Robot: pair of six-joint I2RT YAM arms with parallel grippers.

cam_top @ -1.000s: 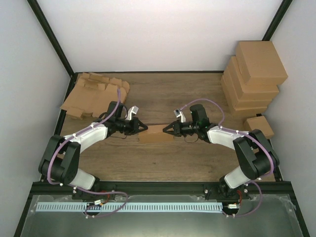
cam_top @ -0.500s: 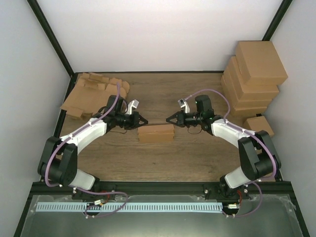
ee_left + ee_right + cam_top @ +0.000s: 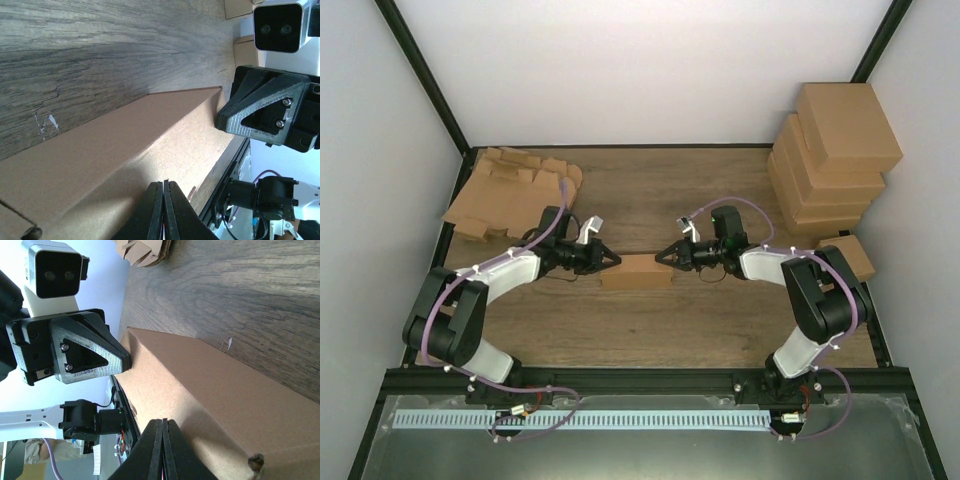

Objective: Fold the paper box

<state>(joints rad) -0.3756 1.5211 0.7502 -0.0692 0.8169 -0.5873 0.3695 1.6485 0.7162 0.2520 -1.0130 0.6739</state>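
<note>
The paper box (image 3: 637, 271) sat on the surface (image 3: 650, 195) as a closed, squared block, directly between the two tools. The left tool (image 3: 611, 260) and right tool (image 3: 661, 256) each had their fingers pressed together, pinching nothing, with the tips against opposite ends of the box. Folding looked essentially finished. What seemed left was backing off, perhaps adding it to the stacked boxes (image 3: 835, 150) beyond the right tool.

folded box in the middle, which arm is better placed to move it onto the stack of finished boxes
Right, probably: left gripper and right gripper, both shut, sit at the ends of the folded box, but the stack stands on the right arm's side.
</note>
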